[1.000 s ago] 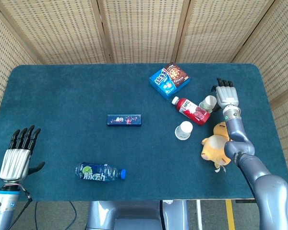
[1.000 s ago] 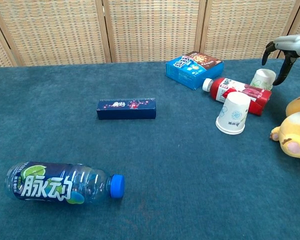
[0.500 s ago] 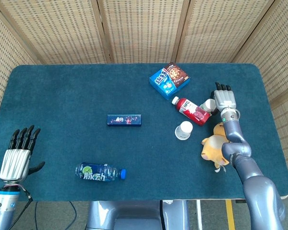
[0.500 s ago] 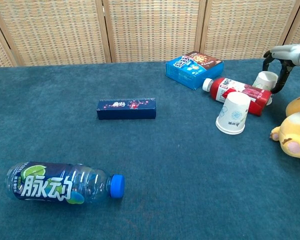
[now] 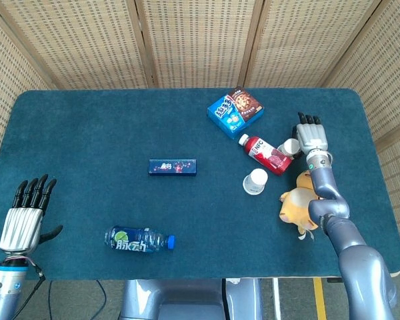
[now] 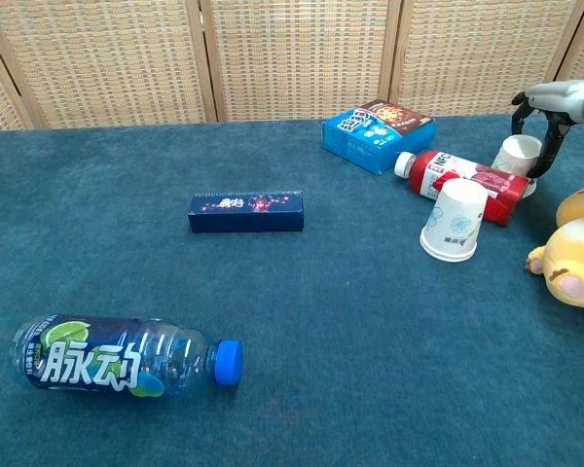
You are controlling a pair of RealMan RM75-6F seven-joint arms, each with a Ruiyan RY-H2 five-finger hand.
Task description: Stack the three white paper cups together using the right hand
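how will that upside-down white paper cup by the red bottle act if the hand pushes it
The white paper cup looks thin and empty, so probably very light and easily crushed. It stands tilted against the red bottle, so a push would likely tip it. Once on its side it would probably roll in a curve.

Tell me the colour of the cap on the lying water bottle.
Blue; the cap shows best in the chest view.

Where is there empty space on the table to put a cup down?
The biggest bare stretch is the far left of the table, beyond the dark blue box. There is more between that box and the upside-down paper cup. It is crowded on the right: snack box, red bottle, another cup, plush toy and the right hand.
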